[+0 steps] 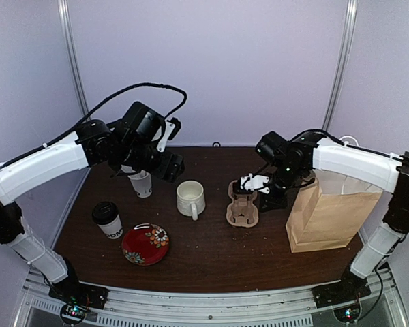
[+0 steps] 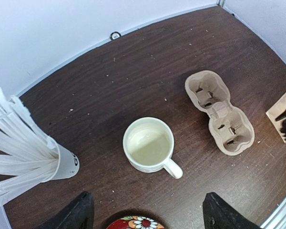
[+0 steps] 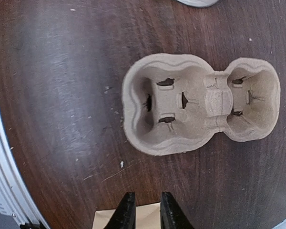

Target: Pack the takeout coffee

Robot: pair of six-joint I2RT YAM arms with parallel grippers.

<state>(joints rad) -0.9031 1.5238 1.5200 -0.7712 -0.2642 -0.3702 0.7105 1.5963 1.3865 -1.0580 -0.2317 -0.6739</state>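
Coffee (image 1: 108, 219) stands upright with its lid on at the left of the bench (image 1: 211, 262), just beside a red plate (image 1: 145, 244) and apart from both hands. Left hand (image 2: 148, 202) hangs with fingers wide apart above the mug (image 2: 149, 145), with the straw cup (image 2: 62, 164) at left. Right hand (image 3: 144, 205) hovers over the carrier (image 3: 200, 102), fingers nearly together; whether they pinch anything I cannot tell.
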